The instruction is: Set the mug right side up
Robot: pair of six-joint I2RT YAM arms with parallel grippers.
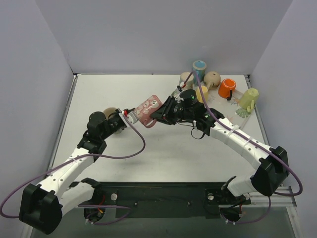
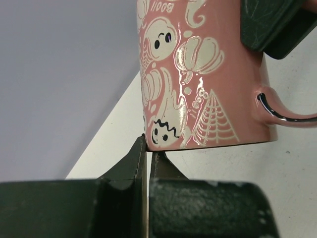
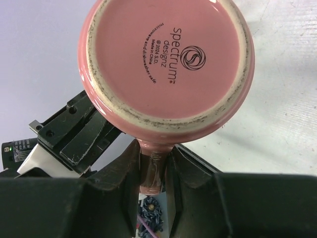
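Note:
A pink mug [image 1: 148, 110] with white ghost and pumpkin prints hangs tilted above the table between both grippers. My left gripper [image 1: 130, 115] is shut on the mug's rim wall [image 2: 148, 141], one finger outside and one inside. In the left wrist view the printed side [image 2: 198, 74] fills the top and the handle [image 2: 285, 114] points right. My right gripper [image 1: 161, 113] is shut on the handle [image 3: 154, 166]. The right wrist view looks onto the mug's base [image 3: 166, 62] with its printed maker's mark.
Several other mugs stand at the back right: a teal one [image 1: 199, 66], a beige one [image 1: 213, 78], an orange one [image 1: 227, 88], a pale green one [image 1: 249, 98]. A tan object [image 1: 110, 113] sits by the left wrist. Grey walls enclose the table [image 1: 124, 144].

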